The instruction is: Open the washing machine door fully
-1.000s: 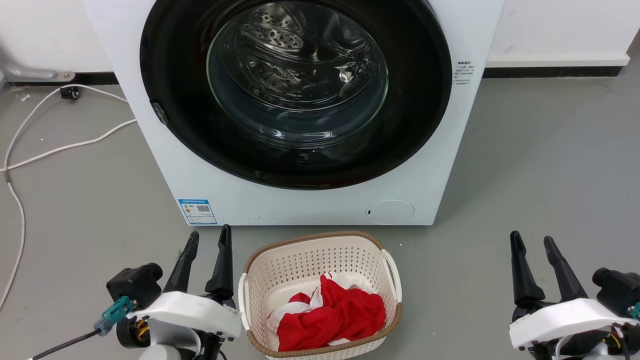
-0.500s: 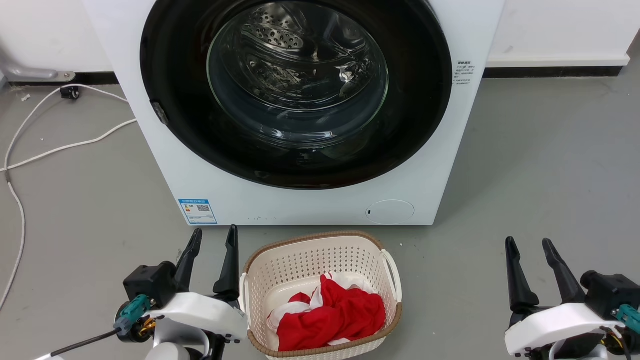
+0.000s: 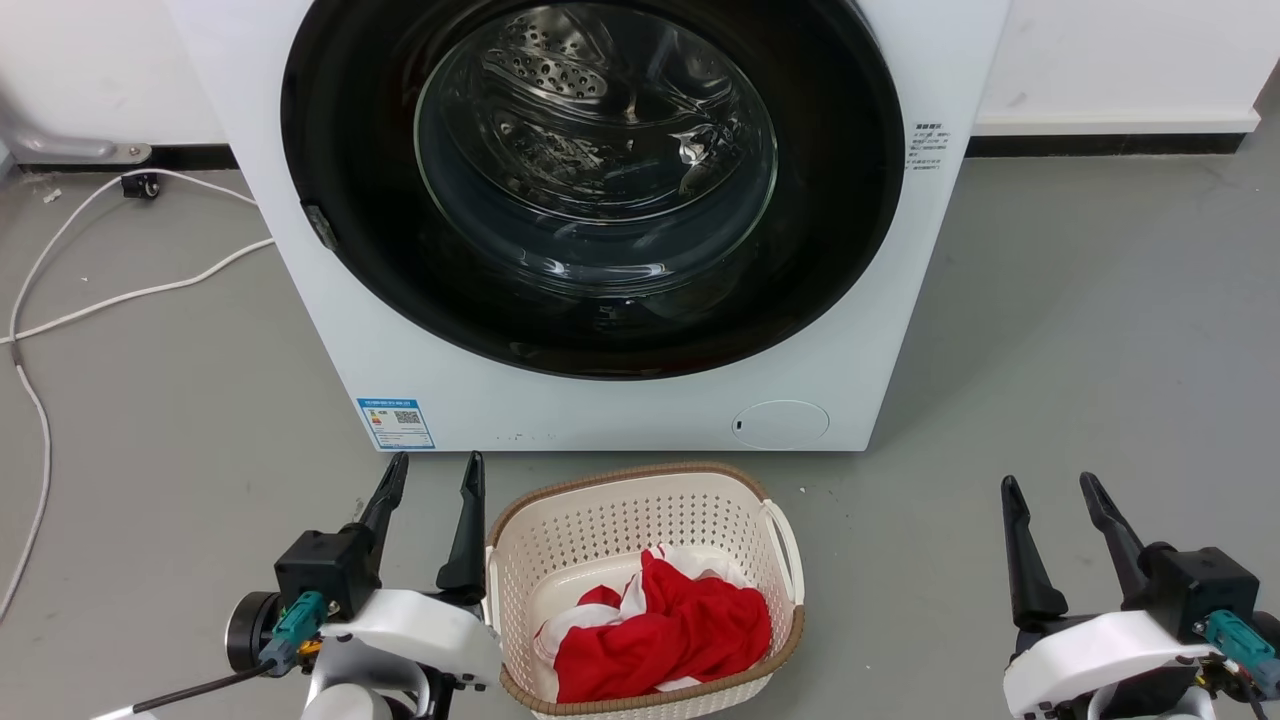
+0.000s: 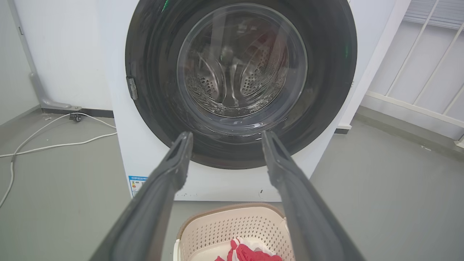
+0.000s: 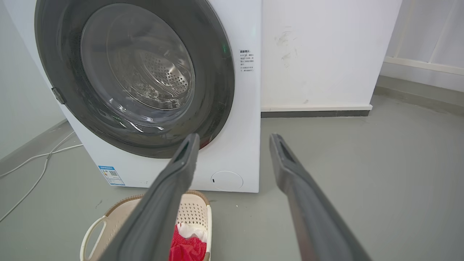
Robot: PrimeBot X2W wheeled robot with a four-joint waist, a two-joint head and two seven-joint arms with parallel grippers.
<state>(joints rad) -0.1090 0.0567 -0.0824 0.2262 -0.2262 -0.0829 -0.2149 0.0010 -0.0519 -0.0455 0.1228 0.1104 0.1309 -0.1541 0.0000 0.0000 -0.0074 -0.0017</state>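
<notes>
Nothing's really done yet: the washing machine door (image 3: 595, 170) looks shut against the washing machine (image 3: 600, 415), filling the upper middle of the head view. The left gripper (image 3: 436, 465) at lower left and right gripper (image 3: 1048, 485) at lower right both have jaws spread and empty, well apart from the door, with the laundry basket (image 3: 620, 470) between them. The reach, grab and full swing are all left to do

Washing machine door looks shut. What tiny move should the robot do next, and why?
Probably raise the left gripper toward the small grey tab on the left rim of the washing machine door. The door sits closed, both grippers hang open low near the floor, and the left gripper is nearer that tab than the right gripper.
</notes>
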